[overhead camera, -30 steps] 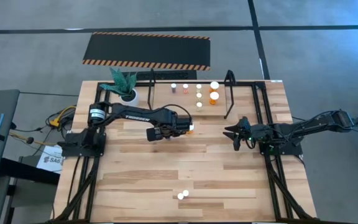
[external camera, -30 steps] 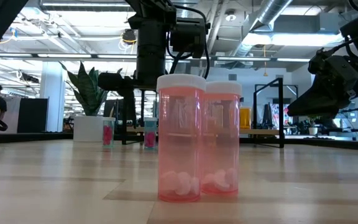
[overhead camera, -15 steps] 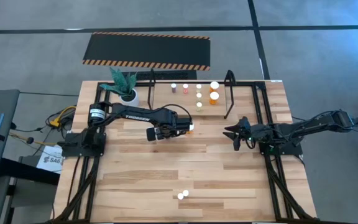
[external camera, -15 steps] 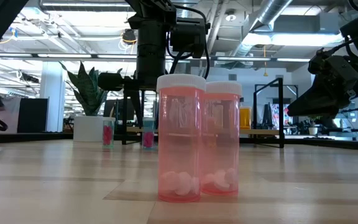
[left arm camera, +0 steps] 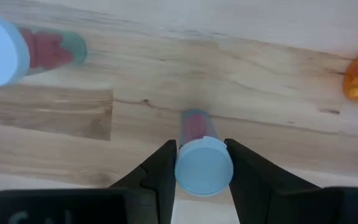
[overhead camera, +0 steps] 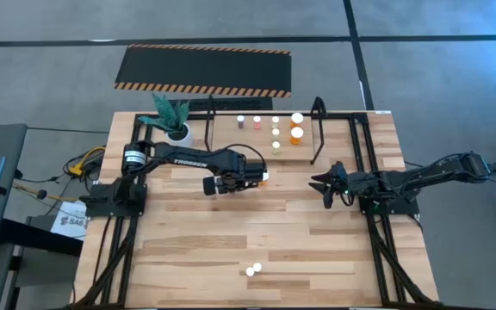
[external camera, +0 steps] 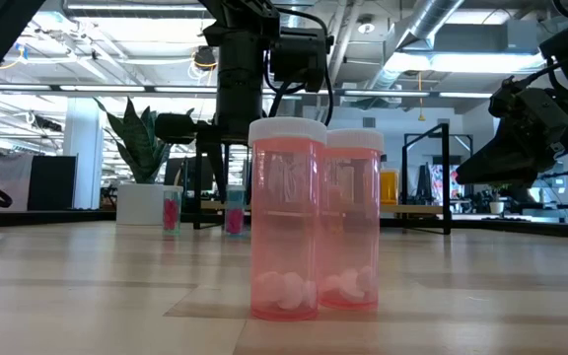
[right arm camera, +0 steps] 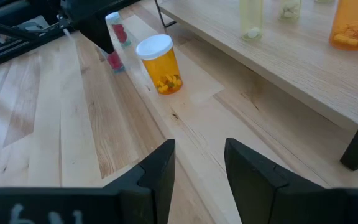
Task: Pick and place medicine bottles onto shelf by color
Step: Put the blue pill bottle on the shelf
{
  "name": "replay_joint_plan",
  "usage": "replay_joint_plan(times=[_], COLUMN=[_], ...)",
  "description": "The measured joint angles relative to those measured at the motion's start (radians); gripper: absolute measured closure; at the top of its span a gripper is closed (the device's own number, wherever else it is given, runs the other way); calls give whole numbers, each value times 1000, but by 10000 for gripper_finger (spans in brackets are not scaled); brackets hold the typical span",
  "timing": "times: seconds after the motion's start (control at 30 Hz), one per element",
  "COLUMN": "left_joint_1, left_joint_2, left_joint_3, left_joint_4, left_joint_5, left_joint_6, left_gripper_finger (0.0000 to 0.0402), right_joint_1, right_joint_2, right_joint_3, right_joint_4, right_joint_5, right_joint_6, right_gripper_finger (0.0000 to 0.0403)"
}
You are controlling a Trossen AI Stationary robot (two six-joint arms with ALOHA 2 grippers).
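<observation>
Where the left arm stretches toward the shelf [overhead camera: 317,116], white lettering runs along its forearm, too small to read for certain. The left gripper [left arm camera: 201,163] sits just in front of the shelf, its two fingers [left arm camera: 161,169] pressed against the pale cap of a teal-bodied bottle [left arm camera: 202,163] with red pills inside: the jaws are clamped on it, and the bottle stands on the table [overhead camera: 188,258]. A second teal bottle [left arm camera: 17,50] stands near it, and one orange bottle [right arm camera: 160,63] stands just beside the shelf's front edge.

On the shelf the high view shows seven white-capped bottles: five small ones and two larger orange bottles [overhead camera: 297,127] at the end toward the right arm. Well apart from the shelf, at the table's near edge, two pink bottles [external camera: 314,222] stand touching each other, pale pills at their bottoms.

The right gripper [right arm camera: 196,163] hangs over the table beside the shelf's right end, jaws a little apart, holding nothing.

One potted plant [overhead camera: 172,116] stands at the shelf's left end.
</observation>
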Motion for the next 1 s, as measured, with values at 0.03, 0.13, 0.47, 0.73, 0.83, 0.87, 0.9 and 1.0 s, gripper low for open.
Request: replay_joint_plan(times=[0.03,0.13,0.47,0.73,0.83,0.87,0.9,1.0], left_joint_1=[2,9,53,151,197,211,223,251], left_joint_2=[0,-1,-3,-2,-2,-2,-2,-2], left_joint_3=[5,48,193,210,210,210,210,210], left_joint_4=[-5,-40,-165,-114,-86,-78,-70,-36], left_joint_5=[0,-1,-168,-237,-234,-227,-223,-217], left_joint_6=[13,44,213,430,502,521,542,603], left_gripper_finger=[293,293,294,294,294,294,294,294], right_joint_1=[0,0,0,0,0,0,0,0], right_joint_2=[0,0,0,0,0,0,0,0], right_joint_3=[0,0,0,0,0,0,0,0], right_joint_4=[0,0,0,0,0,0,0,0], right_joint_5=[0,0,0,0,0,0,0,0], right_joint_6=[0,0,0,0,0,0,0,0], right_gripper_finger=[241,241,241,241,241,241,241,241])
